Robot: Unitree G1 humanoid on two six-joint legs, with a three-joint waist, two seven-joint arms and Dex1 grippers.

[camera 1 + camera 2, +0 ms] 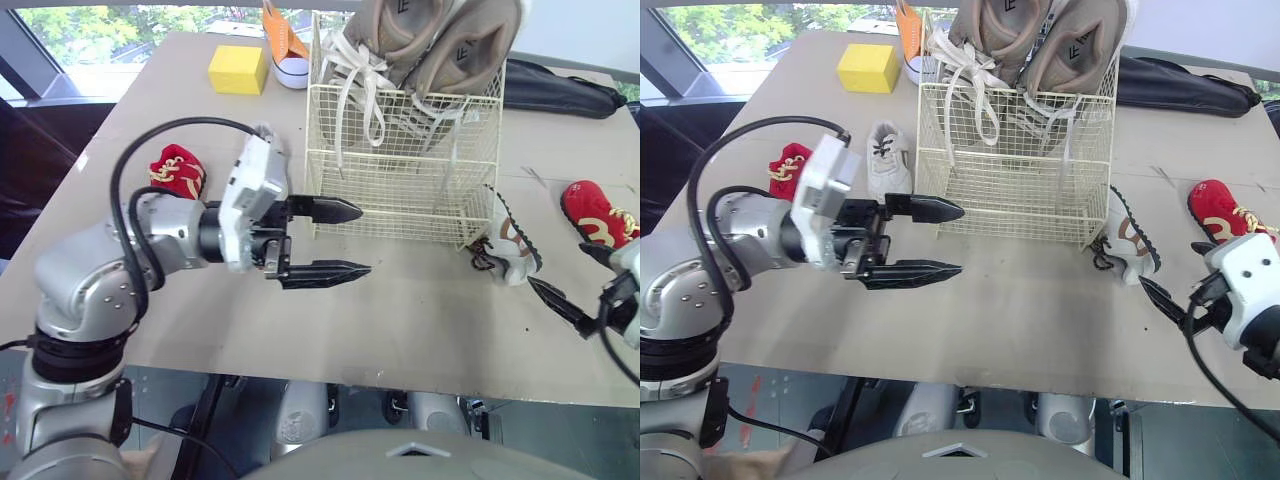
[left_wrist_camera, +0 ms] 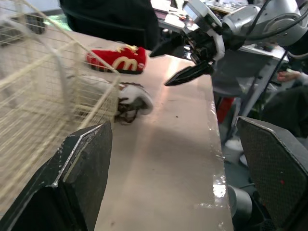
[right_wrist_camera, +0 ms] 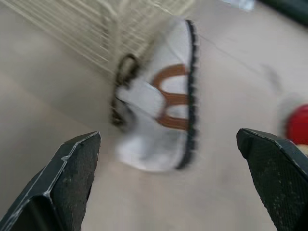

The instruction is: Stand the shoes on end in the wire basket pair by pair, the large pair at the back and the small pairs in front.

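- Red with gold laces, a small shoe [image 1: 177, 170] lies near the left edge of the tan table [image 1: 420, 330], beyond our left arm.
- Further back we see a yellow block [image 1: 238, 69]. Just to its right lies an orange pointed object with a round white item at its base, close to the basket's back left corner.
- A small white shoe [image 1: 885, 160] lies flat just left of the basket, laces up.
- The left gripper [image 1: 365, 240] hovers low over the table before the basket's left front corner. Its two black fingers are spread apart and hold nothing, with the tips pointing right.
- The cream wire basket [image 1: 400, 190] stands mid-table. The large grey pair [image 1: 430, 40] stands on end inside it along the back, rising well above the rim with white laces hanging down over the wire.
- A black bag [image 1: 560, 90] lies behind the basket, to the right.
- A white shoe with brown stripes [image 1: 512, 250] and a dark-edged sole rests on the table just beside the basket's right front corner. We cannot tell whether it touches the wire.
- The right gripper [image 2: 160, 69] sits near that striped shoe and is aimed at it. Its fingers are wide apart and empty, clear of the shoe.
- A second red shoe [image 1: 598, 215] lies near the table's right edge, close to the right gripper.
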